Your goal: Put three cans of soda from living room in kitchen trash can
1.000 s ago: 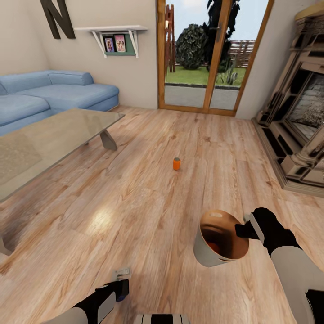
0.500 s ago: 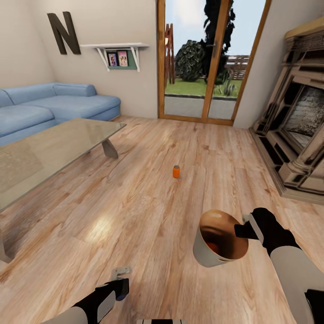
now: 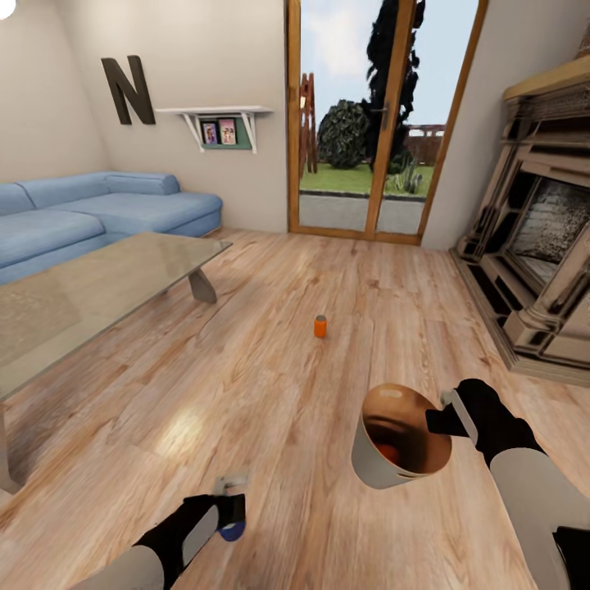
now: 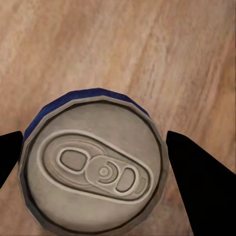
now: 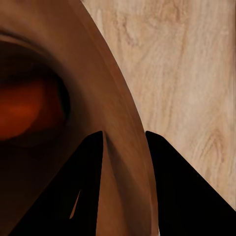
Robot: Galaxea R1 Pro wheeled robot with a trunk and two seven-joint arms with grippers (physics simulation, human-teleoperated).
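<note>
Blue can (image 4: 93,167), silvery top, between left jaws; right jaws pinch glossy-brown bucket (image 3: 373,463) rim.

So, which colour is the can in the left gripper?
Blue, with a silvery top; the left wrist view shows the can best.

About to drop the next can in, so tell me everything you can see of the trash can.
The trash can is a small round tapered bucket, light grey outside, glossy brown inside. It hangs tilted above the plank floor, its rim pinched by the right gripper. Something reddish-orange lies at its bottom.
</note>
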